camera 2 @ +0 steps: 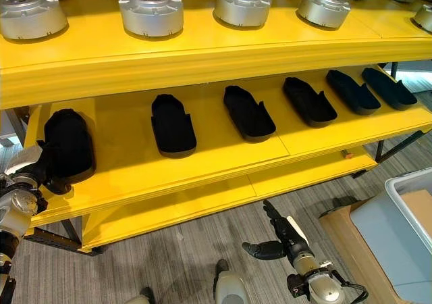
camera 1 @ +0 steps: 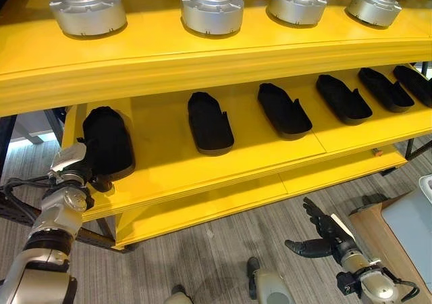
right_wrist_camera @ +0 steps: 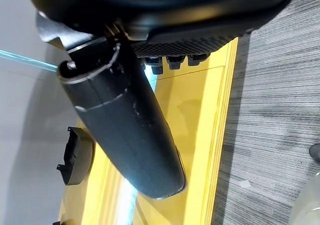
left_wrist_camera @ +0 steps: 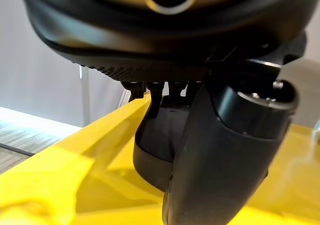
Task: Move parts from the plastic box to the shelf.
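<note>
Fingers point(camera 1: 101, 180) of the left hand point(camera 1: 79, 170) spread open at the near end of a black shell part point(camera 1: 108, 140) at the left end of the yellow shelf point(camera 1: 270, 152). Fingers point(camera 1: 316, 213) of the right hand point(camera 1: 322, 240) spread apart and straight, holding nothing, low over the grey wood-grain floor point(camera 1: 202, 257) in front of the shelf.

Left eye view: middle shelf board carrying six black shell parts in a row, the one at the left hand leftmost, then one point(camera 1: 209, 123), another point(camera 1: 283, 109), a third point(camera 1: 343, 98) and two more toward the right end, all lying flat and apart from each other. Upper board point(camera 1: 155, 47) holding round silver motor housings, among them one at the left point(camera 1: 88, 10) and one beside it point(camera 1: 212, 9). At the lower right, edge of a pale plastic box point(camera 1: 426, 189) over a brown surface point(camera 1: 371, 226).

Right eye view: same row and same housings; plastic box point(camera 2: 412, 203) with a pale rim, contents not clear.

Left wrist view: thumb point(left_wrist_camera: 225, 155) and dark fingers spread open at the black part point(left_wrist_camera: 157, 150), resting on the yellow board point(left_wrist_camera: 65, 175).

Right wrist view: thumb point(right_wrist_camera: 125, 130) standing free, yellow shelf edge point(right_wrist_camera: 210, 135) and floor point(right_wrist_camera: 280, 110) beyond, one black part point(right_wrist_camera: 75, 155) on the board.
</note>
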{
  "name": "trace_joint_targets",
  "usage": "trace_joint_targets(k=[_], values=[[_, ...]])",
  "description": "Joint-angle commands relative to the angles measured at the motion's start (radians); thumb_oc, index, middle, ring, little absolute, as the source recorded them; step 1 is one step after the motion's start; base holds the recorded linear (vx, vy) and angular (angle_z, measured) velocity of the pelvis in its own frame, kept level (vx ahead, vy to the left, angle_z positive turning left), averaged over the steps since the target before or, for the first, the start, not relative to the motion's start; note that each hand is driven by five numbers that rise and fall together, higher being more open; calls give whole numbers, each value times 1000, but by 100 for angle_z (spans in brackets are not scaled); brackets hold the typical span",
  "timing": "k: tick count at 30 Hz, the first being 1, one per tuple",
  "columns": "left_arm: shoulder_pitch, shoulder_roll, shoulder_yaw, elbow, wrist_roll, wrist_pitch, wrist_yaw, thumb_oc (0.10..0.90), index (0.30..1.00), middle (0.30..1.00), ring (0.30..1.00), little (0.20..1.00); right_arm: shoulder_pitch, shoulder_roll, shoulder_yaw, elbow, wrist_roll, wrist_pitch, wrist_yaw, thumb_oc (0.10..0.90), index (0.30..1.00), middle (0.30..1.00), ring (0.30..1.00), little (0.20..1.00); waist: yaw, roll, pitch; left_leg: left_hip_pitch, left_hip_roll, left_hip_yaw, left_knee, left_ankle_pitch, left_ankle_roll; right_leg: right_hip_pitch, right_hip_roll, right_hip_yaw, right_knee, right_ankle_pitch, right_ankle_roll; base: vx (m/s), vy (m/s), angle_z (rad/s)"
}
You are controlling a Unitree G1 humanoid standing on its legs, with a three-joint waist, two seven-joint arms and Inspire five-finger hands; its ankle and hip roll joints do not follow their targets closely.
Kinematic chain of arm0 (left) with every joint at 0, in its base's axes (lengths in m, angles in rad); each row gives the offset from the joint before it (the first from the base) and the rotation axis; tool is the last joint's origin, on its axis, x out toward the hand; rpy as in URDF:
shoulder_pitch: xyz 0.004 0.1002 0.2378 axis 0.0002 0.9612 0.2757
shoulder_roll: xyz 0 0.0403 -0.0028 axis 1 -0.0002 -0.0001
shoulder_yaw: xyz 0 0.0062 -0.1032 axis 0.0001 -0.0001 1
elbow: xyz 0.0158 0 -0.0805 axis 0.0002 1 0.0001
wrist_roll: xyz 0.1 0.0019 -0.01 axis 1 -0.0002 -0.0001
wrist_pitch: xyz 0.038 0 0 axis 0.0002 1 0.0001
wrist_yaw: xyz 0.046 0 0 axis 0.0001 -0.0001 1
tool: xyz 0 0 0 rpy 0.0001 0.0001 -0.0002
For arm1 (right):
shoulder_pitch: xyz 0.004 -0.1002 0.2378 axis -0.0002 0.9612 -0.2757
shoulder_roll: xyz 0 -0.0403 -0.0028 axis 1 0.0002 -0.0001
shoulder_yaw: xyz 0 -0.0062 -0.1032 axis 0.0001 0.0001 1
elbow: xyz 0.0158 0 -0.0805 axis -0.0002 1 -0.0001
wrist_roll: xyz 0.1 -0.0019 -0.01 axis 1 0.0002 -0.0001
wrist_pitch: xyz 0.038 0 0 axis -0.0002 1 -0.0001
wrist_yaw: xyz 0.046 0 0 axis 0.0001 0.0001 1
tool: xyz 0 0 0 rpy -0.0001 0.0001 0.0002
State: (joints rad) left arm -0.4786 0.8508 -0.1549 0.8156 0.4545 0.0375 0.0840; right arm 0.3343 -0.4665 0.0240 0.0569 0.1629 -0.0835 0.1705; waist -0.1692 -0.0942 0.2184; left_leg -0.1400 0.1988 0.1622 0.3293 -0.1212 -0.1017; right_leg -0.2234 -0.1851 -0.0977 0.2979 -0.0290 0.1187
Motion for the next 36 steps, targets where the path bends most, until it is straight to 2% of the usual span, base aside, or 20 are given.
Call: trace_joint_targets(k=[1,13,24,36], values=[[-87,112,39,-39,21,-21,100,900,1000,1000,1000,1000,-33,-42,-37,-56,61,-91,-11,900,1000,1000,1000,1000,-9,-24,-38,-106,26,-40,116,-31,15,122,-42,10,-97,-23,51,0,0,0],[-110,132,24,-44,51,-15,105,900,1000,1000,1000,1000,-33,-50,-33,-55,55,-93,-9,900,1000,1000,1000,1000,-9,-23,-37,-113,29,-43,124,-33,15,113,-40,14,-90,-24,52,0,0,0],[-114,182,13,-14,91,-7,102,900,1000,1000,1000,1000,-28,-58,-33,-55,56,-94,-4,900,1000,1000,1000,1000,-10,-22,-37,-117,30,-42,127,-32,14,109,-40,17,-87,-22,53,0,1,0],[-111,204,28,-53,110,2,97,900,1000,1000,1000,1000,-27,-59,-44,-52,55,-94,-5,900,1000,1000,1000,1000,-7,-23,-35,-115,31,-41,127,-32,13,112,-40,16,-87,-22,53,0,0,0]])
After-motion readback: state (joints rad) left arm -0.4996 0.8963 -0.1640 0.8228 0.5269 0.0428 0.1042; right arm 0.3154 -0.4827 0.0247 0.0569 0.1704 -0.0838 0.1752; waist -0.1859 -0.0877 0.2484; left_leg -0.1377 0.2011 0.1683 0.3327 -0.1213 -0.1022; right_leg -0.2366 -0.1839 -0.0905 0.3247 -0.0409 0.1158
